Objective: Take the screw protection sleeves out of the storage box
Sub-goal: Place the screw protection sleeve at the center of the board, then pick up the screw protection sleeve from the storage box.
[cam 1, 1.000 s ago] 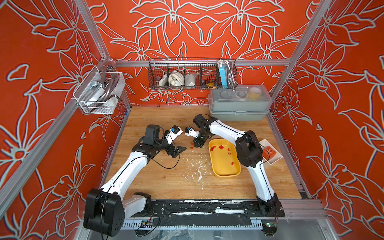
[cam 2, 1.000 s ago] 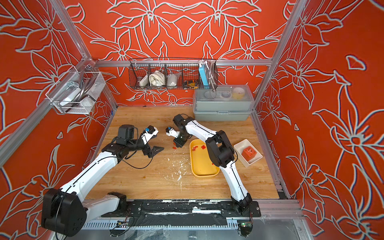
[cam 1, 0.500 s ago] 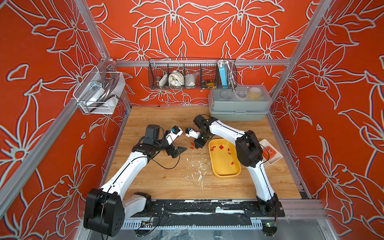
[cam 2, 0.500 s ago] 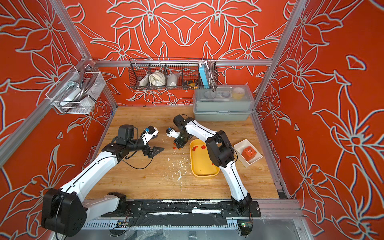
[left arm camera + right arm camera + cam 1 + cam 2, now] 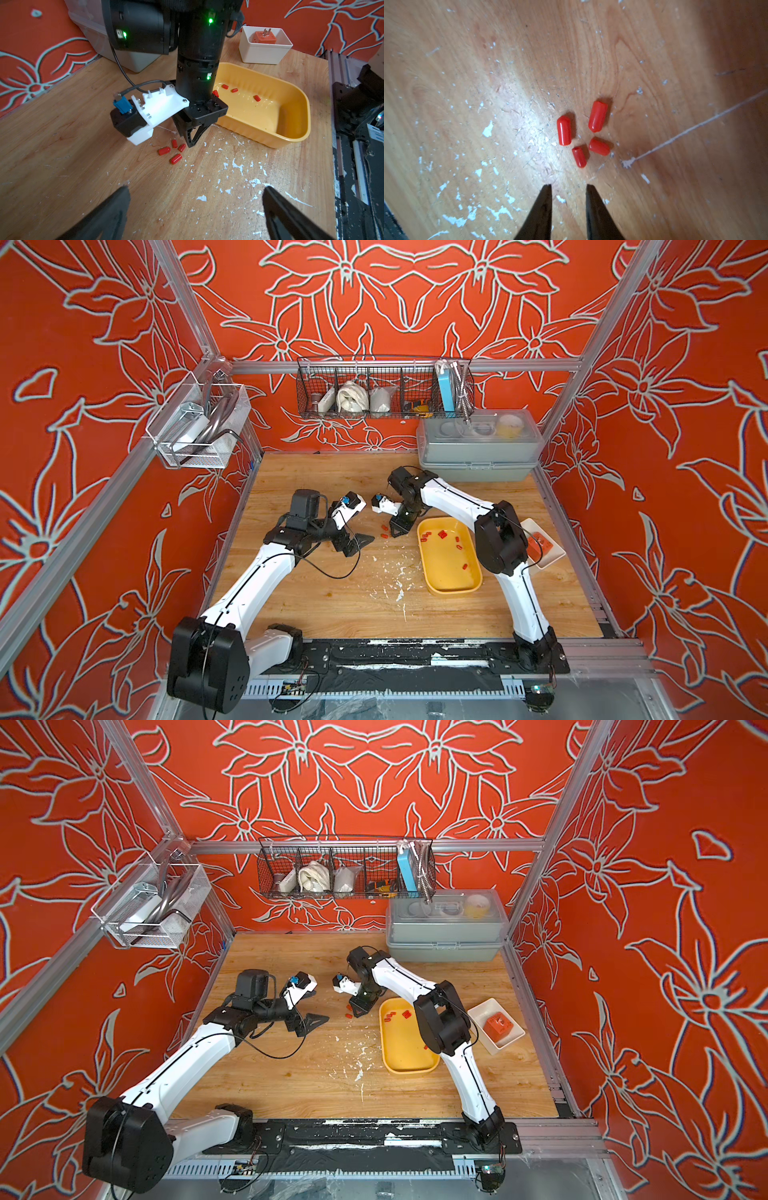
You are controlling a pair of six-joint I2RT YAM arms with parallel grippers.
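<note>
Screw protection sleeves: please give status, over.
Right gripper open, empty, over table. Left gripper open, empty. Four sleeves out beside storage box, several inside. Nothing blocking.

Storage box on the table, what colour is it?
The storage box is plain yellow, with no pattern; the left wrist view shows it best.

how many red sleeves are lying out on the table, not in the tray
4 sleeves, all in one close cluster on the wooden table, just ahead of the open right gripper and outside the yellow tray. The arm may hide others.
</note>
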